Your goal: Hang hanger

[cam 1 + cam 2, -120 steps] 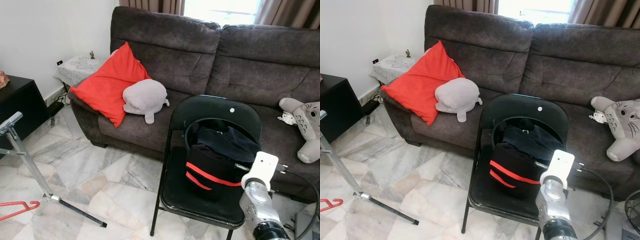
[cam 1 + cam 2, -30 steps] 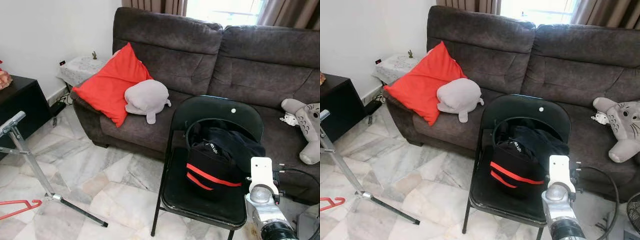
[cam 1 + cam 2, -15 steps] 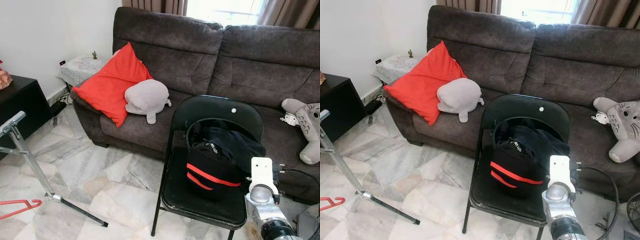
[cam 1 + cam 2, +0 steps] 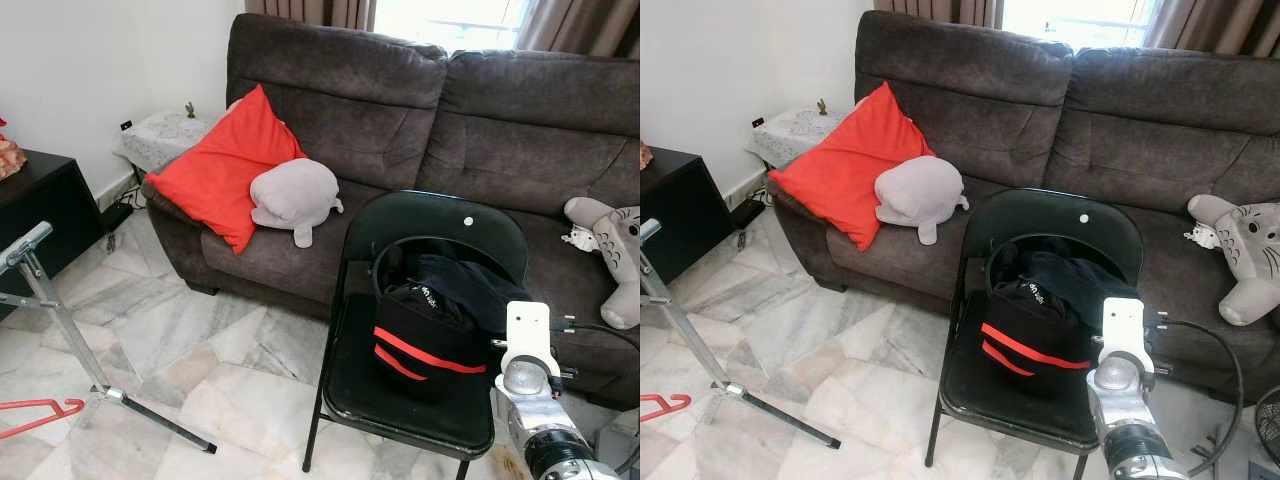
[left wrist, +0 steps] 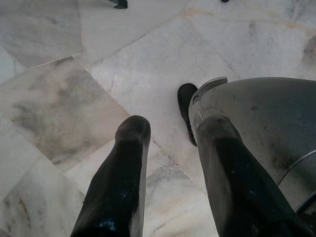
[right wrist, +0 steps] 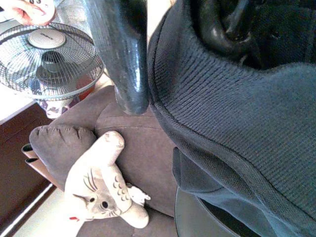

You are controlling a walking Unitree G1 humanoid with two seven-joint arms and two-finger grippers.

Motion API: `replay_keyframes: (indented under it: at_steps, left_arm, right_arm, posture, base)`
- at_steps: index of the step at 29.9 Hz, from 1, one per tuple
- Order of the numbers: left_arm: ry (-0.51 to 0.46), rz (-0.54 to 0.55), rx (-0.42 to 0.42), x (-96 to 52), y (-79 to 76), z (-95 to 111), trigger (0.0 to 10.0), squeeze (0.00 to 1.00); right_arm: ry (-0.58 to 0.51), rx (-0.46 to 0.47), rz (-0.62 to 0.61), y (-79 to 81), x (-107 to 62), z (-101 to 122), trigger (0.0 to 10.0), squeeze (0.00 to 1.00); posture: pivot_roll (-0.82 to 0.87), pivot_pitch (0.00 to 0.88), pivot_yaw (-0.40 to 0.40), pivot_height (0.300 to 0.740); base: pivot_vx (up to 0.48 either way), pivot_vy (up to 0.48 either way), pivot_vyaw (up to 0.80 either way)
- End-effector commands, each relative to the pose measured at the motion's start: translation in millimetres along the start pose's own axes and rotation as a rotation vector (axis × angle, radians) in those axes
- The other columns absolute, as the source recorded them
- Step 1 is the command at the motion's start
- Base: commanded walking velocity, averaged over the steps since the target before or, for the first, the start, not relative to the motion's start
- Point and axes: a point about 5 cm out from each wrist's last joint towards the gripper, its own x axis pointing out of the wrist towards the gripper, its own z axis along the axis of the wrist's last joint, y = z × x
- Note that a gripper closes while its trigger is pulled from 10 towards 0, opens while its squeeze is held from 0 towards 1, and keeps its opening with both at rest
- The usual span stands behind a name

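A red hanger (image 4: 35, 412) is up above the marble floor at the far left, beside a metal rack stand (image 4: 60, 330). On a black folding chair (image 4: 400, 410) stands a black basket with a red stripe (image 4: 425, 345) full of dark clothes (image 4: 470, 285). My right arm reaches to the basket's right side, its white wrist block (image 4: 527, 330) hiding the fingers. In the right wrist view my right gripper (image 6: 173, 74) is open around the edge of a dark blue knit garment (image 6: 237, 113). My left gripper (image 5: 170, 133) hangs open over the floor, holding nothing.
A dark brown sofa (image 4: 520, 130) stands behind the chair, with a red cushion (image 4: 215, 170), a grey plush (image 4: 293, 195) and a grey cat-like plush (image 4: 615, 260). A black cabinet (image 4: 30, 205) is at the left wall. A floor fan (image 4: 1265, 420) stands right of the chair.
Since four seconds ago my right wrist has turned and the dark clothes have risen in the basket. In the last second the view shifted slightly; little else changed.
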Motion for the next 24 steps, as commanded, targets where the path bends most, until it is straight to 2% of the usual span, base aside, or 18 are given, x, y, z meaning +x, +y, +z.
replay_keyframes:
  at_steps: [1, 14, 24]
  left_arm:
    - [0.015, -0.004, -0.004, -0.8, -0.5, -4.1, 10.0, 0.0]
    - [0.016, -0.002, 0.001, -0.9, 0.5, -3.9, 10.0, 0.0]
    - [0.015, 0.0, 0.002, -0.8, 0.5, -3.8, 10.0, 0.0]
  right_arm:
    - [-0.006, -0.003, -0.01, -2.7, 2.0, 3.2, 0.0, 0.0]
    - [-0.001, 0.012, -0.005, -0.4, 0.5, -0.3, 0.0, 0.0]
    - [-0.017, 0.096, -0.038, -6.4, 2.5, 7.2, 0.0, 0.0]
  posture:
    - [0.06, 0.0, -0.006, 0.74]
    - [0.06, 0.0, -0.003, 0.74]
    - [0.06, 0.0, -0.001, 0.74]
  base:
    - [0.0, 0.0, 0.0]
    - [0.0, 0.0, 0.0]
    - [0.0, 0.0, 0.0]
